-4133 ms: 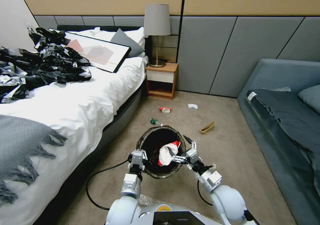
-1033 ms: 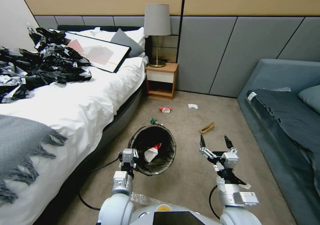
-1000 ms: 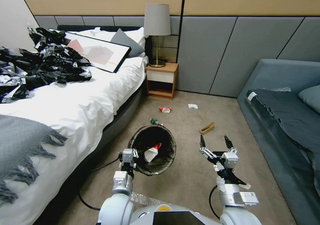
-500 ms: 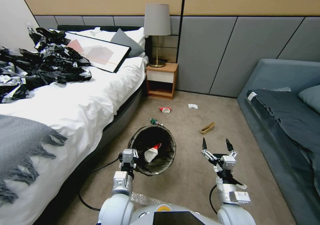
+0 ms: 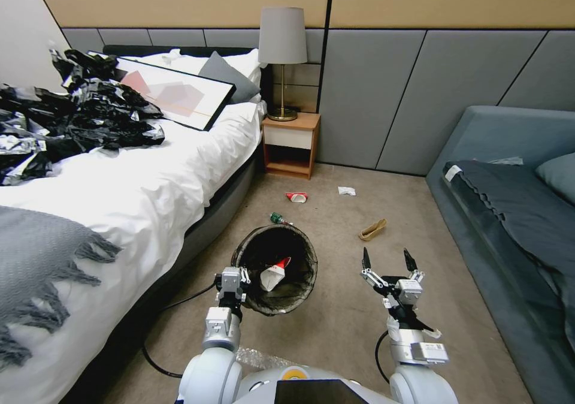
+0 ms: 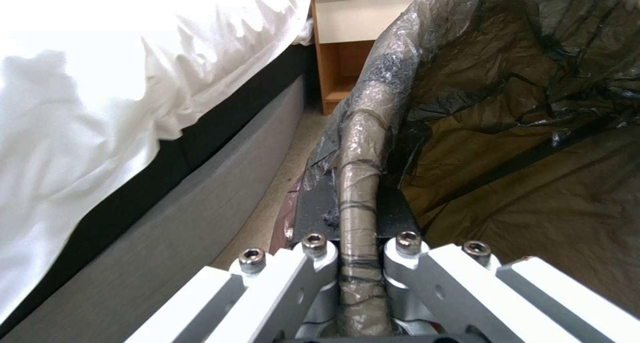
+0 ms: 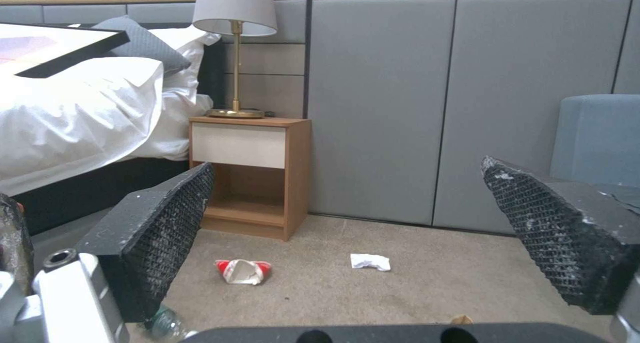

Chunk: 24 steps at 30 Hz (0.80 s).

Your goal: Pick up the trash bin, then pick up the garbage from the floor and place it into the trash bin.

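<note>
Head view: left gripper pinches the trash bin rim; right gripper gapes wide, seemingly empty.

The left arm reaches forward from the shoulder, its silver wrist held low, and the left gripper is clamped tight on the near left rim of the small round trash bin lined with a black plastic bag; in the left wrist view its metal fingers pinch the bag-wrapped rim. The right arm stretches forward, and the right gripper hangs with its black-padded fingers spread wide apart, holding nothing.
</note>
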Tool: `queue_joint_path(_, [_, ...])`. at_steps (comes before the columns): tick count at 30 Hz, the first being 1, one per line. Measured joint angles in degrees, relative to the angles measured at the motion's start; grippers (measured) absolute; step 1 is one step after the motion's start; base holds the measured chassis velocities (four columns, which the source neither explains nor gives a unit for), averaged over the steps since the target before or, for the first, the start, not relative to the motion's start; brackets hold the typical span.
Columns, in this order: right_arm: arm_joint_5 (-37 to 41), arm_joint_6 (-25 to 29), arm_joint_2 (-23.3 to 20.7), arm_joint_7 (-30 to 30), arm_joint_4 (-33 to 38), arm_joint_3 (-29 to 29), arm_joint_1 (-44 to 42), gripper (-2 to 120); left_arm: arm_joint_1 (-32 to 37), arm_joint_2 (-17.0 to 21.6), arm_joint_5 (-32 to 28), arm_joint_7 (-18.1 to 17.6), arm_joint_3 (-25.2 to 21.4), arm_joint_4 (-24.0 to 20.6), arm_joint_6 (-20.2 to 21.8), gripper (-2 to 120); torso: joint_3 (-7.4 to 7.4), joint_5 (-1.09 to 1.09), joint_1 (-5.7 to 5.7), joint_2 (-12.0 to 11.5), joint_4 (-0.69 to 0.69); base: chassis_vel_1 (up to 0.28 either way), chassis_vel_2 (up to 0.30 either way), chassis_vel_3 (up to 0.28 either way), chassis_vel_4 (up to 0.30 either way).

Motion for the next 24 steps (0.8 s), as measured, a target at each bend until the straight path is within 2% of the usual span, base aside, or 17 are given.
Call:
queue_joint_path(7, [0.3,-0.2,0.0,0.1,-0.4,0.1,0.2,100,0.0,0.0,-0.1,0.0,0.2,-0.1,0.1,1,0.0,0.03,0.0,0.0,0.01,-0.223,0.225,0.226,-0.236])
queue_joint_path(8, [0.3,-0.2,0.1,0.1,-0.4,0.2,0.3,100,-0.1,0.0,-0.1,0.0,0.2,-0.1,0.1,1,0.0,-0.05,0.0,0.0,0.0,-0.267,0.276,0.28,-0.261])
queue_joint_path(11, [0.4,-0.3,0.1,0.2,-0.5,0.3,0.4,100,0.0,0.0,-0.2,0.0,0.2,-0.1,0.1,1,0.0,0.04,0.0,0.0,0.0,-0.264,0.267,0.241,-0.278])
queue_joint_path(12, [0.5,-0.3,0.1,0.2,-0.5,0.4,0.4,100,-0.1,0.0,-0.1,0.0,0.2,-0.2,0.1,1,0.0,-0.03,0.0,0.0,0.0,-0.258,0.274,0.279,-0.271])
queue_joint_path(15, [0.5,-0.4,0.0,0.2,-0.5,0.4,0.6,100,0.0,0.1,-0.2,0.0,0.2,-0.3,0.1,1,0.0,0.05,0.0,0.0,0.02,-0.261,0.274,0.254,-0.248])
queue_joint_path(16, [0.6,-0.5,0.0,0.2,-0.5,0.4,0.6,100,0.0,0.1,-0.2,0.1,0.2,-0.5,0.1,1,0.0,-0.02,0.0,0.0,-0.01,-0.277,0.27,0.24,-0.282])
queue_joint_path(24, [0.5,-0.6,0.0,0.3,-1.0,0.4,1.0,100,0.1,0.3,-0.2,0.1,0.2,-0.5,0.1,1,0.0,0.0,0.01,0.0,0.01,-0.242,0.252,0.252,-0.262])
